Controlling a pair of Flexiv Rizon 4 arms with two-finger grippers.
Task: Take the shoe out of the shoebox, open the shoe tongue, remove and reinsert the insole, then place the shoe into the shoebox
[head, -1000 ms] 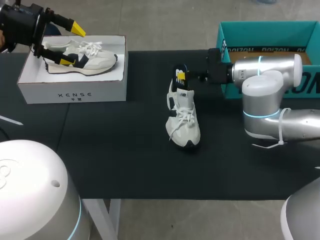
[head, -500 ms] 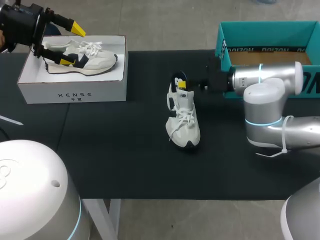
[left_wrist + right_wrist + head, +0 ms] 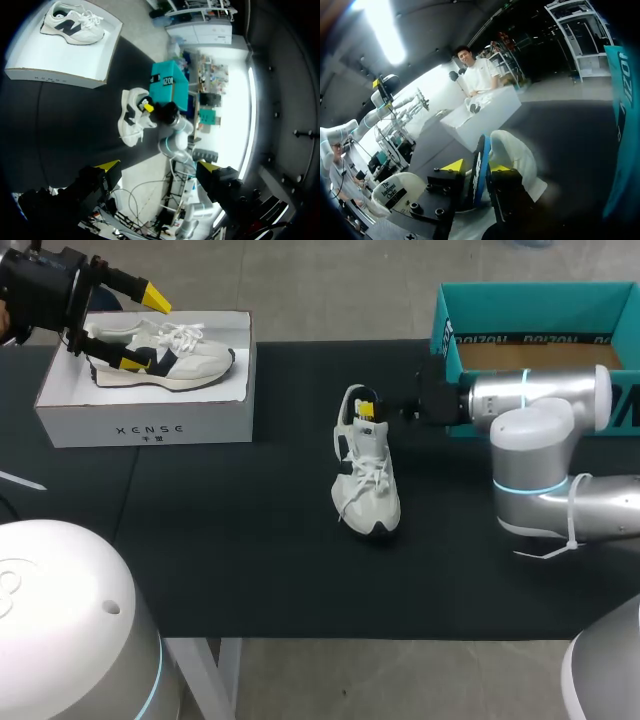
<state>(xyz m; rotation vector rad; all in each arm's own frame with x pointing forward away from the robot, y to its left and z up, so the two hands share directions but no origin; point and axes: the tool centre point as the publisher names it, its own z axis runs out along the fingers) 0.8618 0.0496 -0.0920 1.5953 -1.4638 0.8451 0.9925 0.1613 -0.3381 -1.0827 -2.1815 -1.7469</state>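
Head view: a white and navy shoe (image 3: 366, 480) stands on the black counter (image 3: 250, 540), toe towards the camera. The right tool (image 3: 367, 399) sits at the shoe's heel opening. A second ago it held the dark insole (image 3: 480, 155) upright and well above the heel. Since then tool and insole have come down, and the insole now hardly shows above the collar. By that I judge the reinserting to be under way, with the insole not yet seated flat. The left tool (image 3: 144, 331) hangs over a white box (image 3: 150, 425) at the counter's far left, where another shoe (image 3: 165, 355) lies. Its fingers are spread wide and grip nothing, and it has not moved. An open teal box (image 3: 540, 298) stands behind the right arm. Left wrist view: the left tool's two yellow tips stand far apart with nothing between them. Far below lie the white box, the shoe on the counter and the right tool at its heel. Right wrist view: the right tool is closed on the thin, blue-edged insole, one yellow tip on each side. The shoe's white heel is just beyond the tips. Next I would expect the insole pressed home, then the shoe carried to the white box.
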